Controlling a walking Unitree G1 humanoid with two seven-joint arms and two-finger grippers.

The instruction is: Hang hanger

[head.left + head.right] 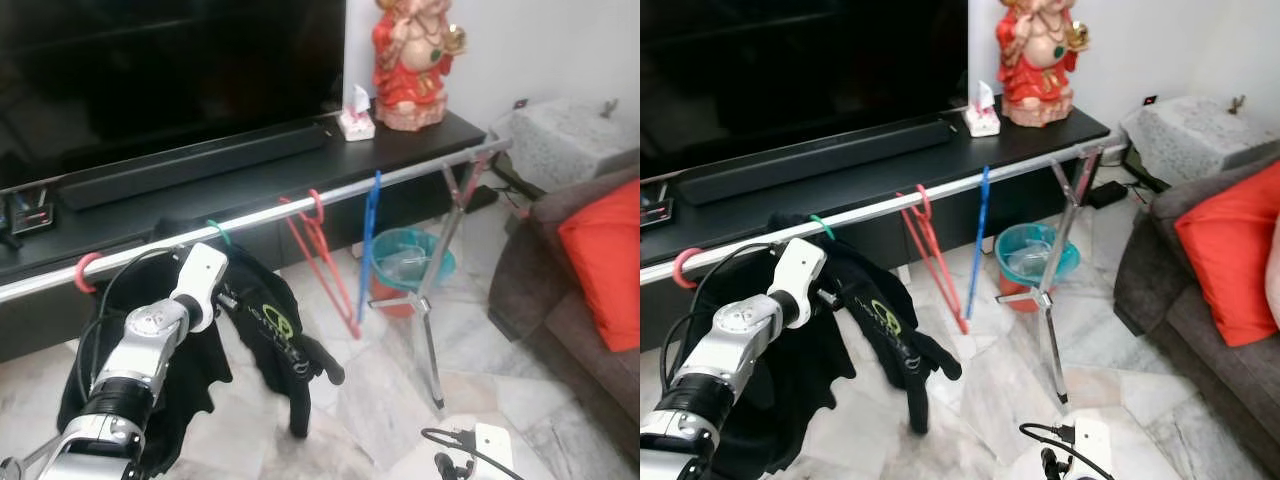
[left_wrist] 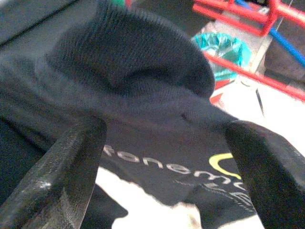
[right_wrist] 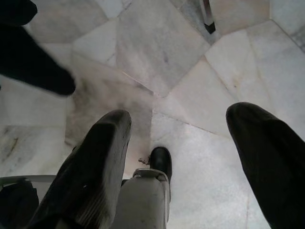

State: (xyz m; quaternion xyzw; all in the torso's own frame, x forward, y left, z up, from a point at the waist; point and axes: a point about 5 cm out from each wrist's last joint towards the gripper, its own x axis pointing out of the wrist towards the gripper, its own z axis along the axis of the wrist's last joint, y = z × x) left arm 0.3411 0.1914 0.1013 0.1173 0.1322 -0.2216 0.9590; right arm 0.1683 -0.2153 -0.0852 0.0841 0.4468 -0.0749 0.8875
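Left pincer (image 2: pixel 162 157) (fingers apart) faces black shirt (image 1: pixel 270 320); teal bin (image 1: pixel 412 258) beyond.

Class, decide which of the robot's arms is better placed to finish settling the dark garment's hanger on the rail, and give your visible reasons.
Left. The left pincer is open, right at the black garment hanging from the silver rail. The right pincer is open, pointing down at the marble floor.
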